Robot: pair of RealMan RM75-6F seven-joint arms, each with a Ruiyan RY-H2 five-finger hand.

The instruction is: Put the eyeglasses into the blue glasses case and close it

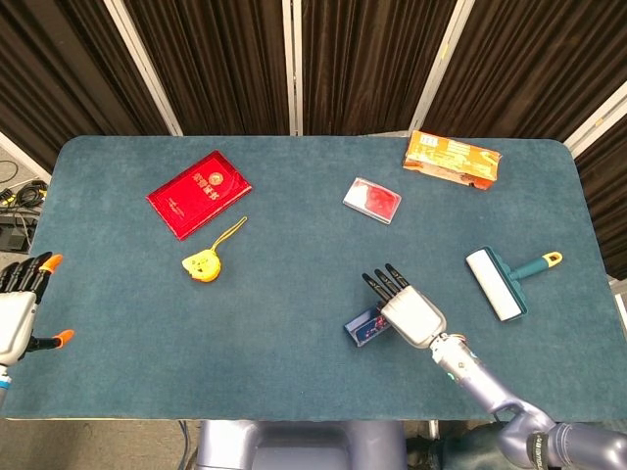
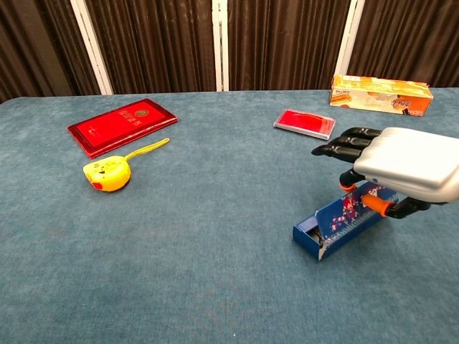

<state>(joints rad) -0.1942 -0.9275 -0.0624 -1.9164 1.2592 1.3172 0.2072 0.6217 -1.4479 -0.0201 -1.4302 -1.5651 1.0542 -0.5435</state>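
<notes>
The blue glasses case [image 1: 364, 326] is a long box with a flower print, its open end facing the near left. My right hand [image 1: 407, 311] grips its far end from above. In the chest view the case [image 2: 337, 226] lies flat on the cloth, its lid held partly up by the right hand [image 2: 401, 168]. No eyeglasses show on the table, and the inside of the case is too dark to read. My left hand [image 1: 20, 308] hangs off the table's left edge, fingers apart, holding nothing.
A red booklet [image 1: 199, 193] and a yellow tape measure [image 1: 201, 264] lie at the left. A small red card case [image 1: 372, 200] and an orange box [image 1: 452, 159] sit at the back right. A teal lint roller [image 1: 498, 282] lies right of the hand.
</notes>
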